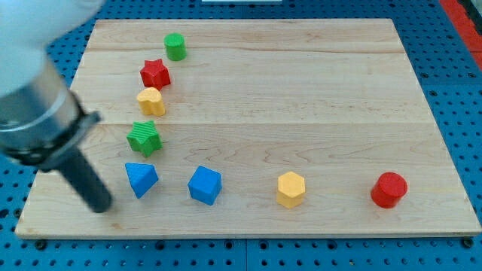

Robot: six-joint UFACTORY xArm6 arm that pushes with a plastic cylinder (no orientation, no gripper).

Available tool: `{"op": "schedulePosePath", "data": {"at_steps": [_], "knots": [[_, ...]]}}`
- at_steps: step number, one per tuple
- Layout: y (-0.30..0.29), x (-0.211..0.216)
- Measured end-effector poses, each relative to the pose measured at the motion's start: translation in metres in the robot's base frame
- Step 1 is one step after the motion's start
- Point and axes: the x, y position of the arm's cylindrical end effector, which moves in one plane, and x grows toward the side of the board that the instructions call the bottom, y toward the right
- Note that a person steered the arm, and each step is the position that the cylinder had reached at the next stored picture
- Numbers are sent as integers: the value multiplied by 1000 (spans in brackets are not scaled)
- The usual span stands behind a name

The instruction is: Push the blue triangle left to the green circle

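The blue triangle (141, 179) lies near the bottom left of the wooden board (301, 98). The green circle (175, 47) stands near the top left, far above it. My rod comes in from the view's left, and my tip (102, 207) rests on the board just left of and slightly below the blue triangle, a small gap apart from it.
Between the two lie a red star (155, 74), a yellow block (151, 101) and a green star (144, 138) in a column. Along the bottom are a blue cube (205, 185), a yellow hexagon (291, 189) and a red circle (388, 190).
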Motion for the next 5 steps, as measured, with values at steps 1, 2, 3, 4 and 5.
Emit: {"op": "schedulePosePath", "data": {"at_steps": [1, 2, 3, 4, 5], "knots": [[38, -27], [49, -59], [55, -69], [26, -70], [27, -70]]}}
